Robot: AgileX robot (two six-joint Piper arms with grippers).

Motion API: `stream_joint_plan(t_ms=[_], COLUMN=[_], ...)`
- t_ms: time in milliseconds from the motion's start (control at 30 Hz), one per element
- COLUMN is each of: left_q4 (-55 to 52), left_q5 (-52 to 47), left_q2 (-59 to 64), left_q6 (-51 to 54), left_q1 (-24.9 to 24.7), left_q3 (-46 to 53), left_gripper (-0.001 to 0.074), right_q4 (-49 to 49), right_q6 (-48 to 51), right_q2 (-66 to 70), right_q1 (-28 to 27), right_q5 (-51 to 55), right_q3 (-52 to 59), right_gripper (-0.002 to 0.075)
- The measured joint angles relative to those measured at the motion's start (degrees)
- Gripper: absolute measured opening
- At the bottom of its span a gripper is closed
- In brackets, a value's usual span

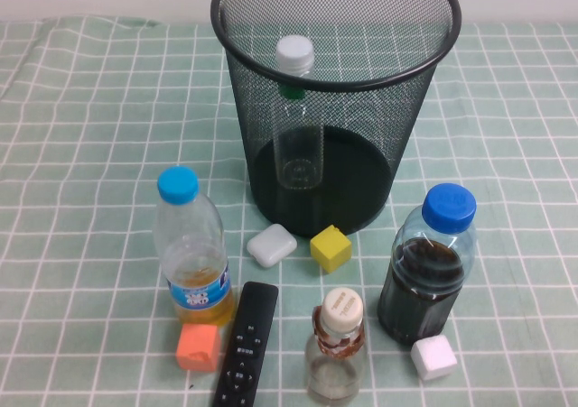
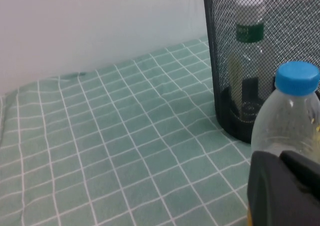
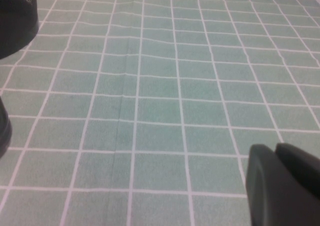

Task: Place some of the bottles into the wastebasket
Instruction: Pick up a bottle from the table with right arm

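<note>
Neither gripper shows in the high view. My left gripper (image 2: 282, 188) is only a dark edge at the corner of its wrist view, well above the desk (image 2: 100, 151) just beside the light-blue-capped bottle (image 2: 295, 121); whether it is open or closed I cannot tell. My right gripper (image 3: 285, 183) is the same story — a dark corner over bare checked cloth, away from the things, state unreadable.

Outward from there: the slim bottle (image 1: 296, 118) already stands inside the wastebasket (image 1: 271, 10), leaning toward its far wall, white cap near the rim. The squat bottle (image 1: 338, 348) with the beige cap is upright on the desk at the near edge, between the remote (image 1: 245, 344) and the white cube (image 1: 433, 357).

I judge one bottle done and the squat one next. That calls for a low approach between close neighbours — the dark-liquid bottle (image 1: 429, 263) stands just beside it.

The squat bottle's base is just inside the frame.
</note>
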State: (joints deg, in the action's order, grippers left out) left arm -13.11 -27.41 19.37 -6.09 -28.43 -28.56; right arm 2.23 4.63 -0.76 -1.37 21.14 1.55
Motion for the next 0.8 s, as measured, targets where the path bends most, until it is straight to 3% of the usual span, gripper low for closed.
stream_joint_plan(t_ms=[167,367,567,700,800], left_q4=[-0.4,3.4,11.4,12.2,12.3], left_q5=[1.9,14.5,29.5,30.8,30.6], left_q2=[-0.1,-4.2,-13.7,-19.4,-19.8], left_q6=[-1.7,4.5,12.5,10.7,8.3], left_q1=[0.0,1.9,12.4,21.4,24.5], left_q3=[2.3,11.7,23.3,27.5,29.4], left_gripper=[-0.0001,-0.0002,-0.0002,-0.0002,-0.0002], right_q4=[0.0,0.0,0.0,0.0,0.0], right_q6=[0.0,0.0,0.0,0.0,0.0], right_q2=[0.0,0.0,0.0,0.0,-0.1], right_q1=[0.0,0.0,0.0,0.0,0.0], right_q5=[0.0,0.0,0.0,0.0,0.0], right_q3=[0.0,0.0,0.0,0.0,0.0], right_gripper=[-0.0008,-0.0008,-0.0008,-0.0008,-0.0008])
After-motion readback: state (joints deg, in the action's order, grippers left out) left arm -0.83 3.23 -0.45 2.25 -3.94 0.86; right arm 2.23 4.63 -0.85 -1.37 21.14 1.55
